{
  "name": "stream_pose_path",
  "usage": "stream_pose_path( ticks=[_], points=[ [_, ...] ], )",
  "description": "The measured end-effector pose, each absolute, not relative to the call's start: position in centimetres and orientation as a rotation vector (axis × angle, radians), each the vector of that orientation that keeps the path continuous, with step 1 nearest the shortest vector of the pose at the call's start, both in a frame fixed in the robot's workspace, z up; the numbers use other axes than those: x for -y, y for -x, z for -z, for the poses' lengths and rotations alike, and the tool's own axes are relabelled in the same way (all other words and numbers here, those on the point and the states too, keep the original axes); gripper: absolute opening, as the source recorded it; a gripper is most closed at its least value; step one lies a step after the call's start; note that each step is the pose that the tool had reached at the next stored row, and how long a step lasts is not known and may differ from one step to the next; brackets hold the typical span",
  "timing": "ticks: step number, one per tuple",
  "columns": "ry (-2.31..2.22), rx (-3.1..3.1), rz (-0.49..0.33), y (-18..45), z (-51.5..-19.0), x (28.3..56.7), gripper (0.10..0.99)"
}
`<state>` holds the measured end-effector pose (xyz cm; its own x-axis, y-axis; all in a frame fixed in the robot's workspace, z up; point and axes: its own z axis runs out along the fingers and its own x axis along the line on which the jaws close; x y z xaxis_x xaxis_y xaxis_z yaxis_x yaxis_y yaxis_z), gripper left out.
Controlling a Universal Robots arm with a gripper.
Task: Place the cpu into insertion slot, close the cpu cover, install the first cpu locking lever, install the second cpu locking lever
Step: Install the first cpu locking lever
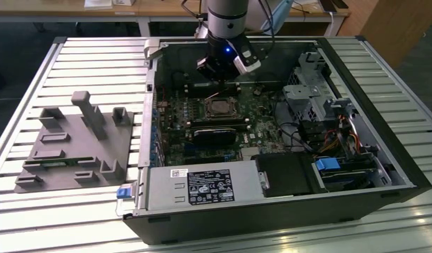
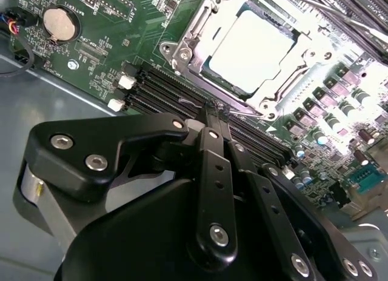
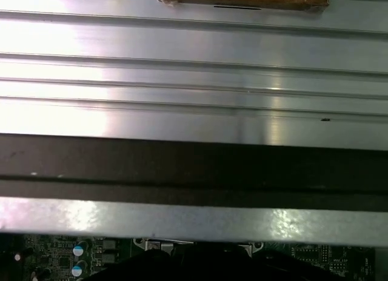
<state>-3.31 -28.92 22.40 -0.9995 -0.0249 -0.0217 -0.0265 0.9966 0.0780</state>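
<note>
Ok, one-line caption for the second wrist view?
Pincer close beside the cpu, which lies framed by the cpu cover on the green board.

So the single arm comes in from the far side and drops pretty much straight down. The grey wrist section is vertical, with a little blue light glowing on it. The gripper hangs below it, pointing down, toward the far end of the scene. In the second wrist view the black fingers run together to a narrow point. The tips are pressed against each other with no gap I can make out, and the outer linkage arms splay out to either side.
</note>
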Motion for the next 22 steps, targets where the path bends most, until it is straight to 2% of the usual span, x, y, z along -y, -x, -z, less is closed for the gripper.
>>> stream_pose_path(
  ticks=[22],
  points=[
    [0.04,-3.118,-0.122,2.5,-21.2,28.9,0.106]
  ],
)
